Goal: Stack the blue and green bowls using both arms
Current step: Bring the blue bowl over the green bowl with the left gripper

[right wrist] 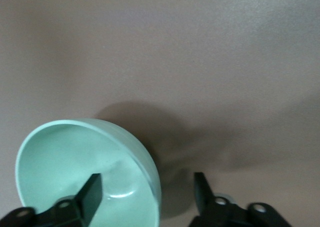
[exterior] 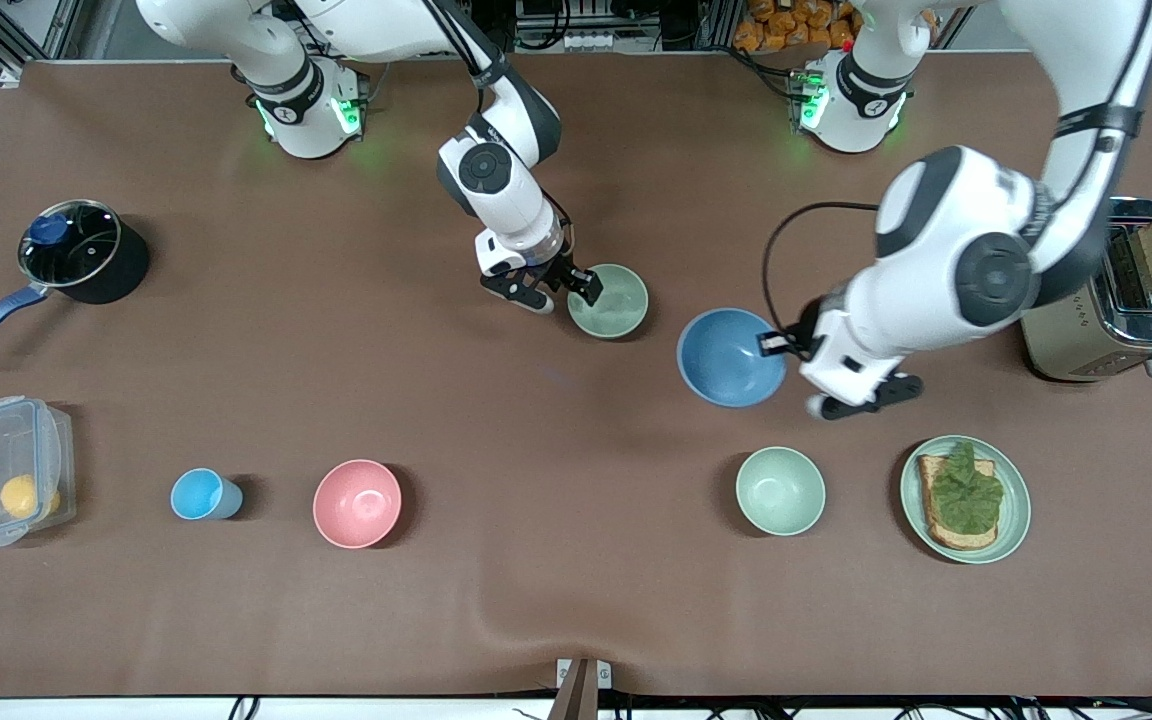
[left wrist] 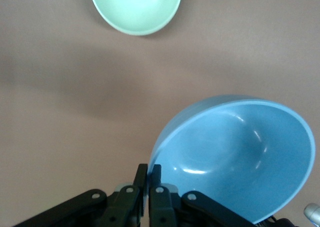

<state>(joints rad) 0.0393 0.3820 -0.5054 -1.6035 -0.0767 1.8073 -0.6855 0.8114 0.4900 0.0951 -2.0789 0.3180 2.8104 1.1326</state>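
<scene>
The blue bowl (exterior: pixel 729 357) is near the table's middle, toward the left arm's end. My left gripper (exterior: pixel 774 345) is shut on its rim, one finger inside and one outside. In the left wrist view the blue bowl (left wrist: pixel 235 157) hangs tilted from the gripper (left wrist: pixel 148 169). The sage green bowl (exterior: pixel 611 302) sits on the table beside it, toward the right arm's end. My right gripper (exterior: pixel 576 285) is open and straddles the green bowl's rim. In the right wrist view, one finger of the gripper (right wrist: pixel 147 182) is inside the green bowl (right wrist: pixel 75 167) and the other is outside.
A mint-green bowl (exterior: pixel 780 490) and a plate (exterior: pixel 1014 520) with toast and lettuce lie nearer the front camera; the mint-green bowl shows in the left wrist view (left wrist: pixel 136 7). A toaster (exterior: pixel 1106 300) stands at the left arm's end. A pink bowl (exterior: pixel 357 503), light-blue cup (exterior: pixel 201 494), plastic container (exterior: pixel 6 485) and pot (exterior: pixel 81 250) are toward the right arm's end.
</scene>
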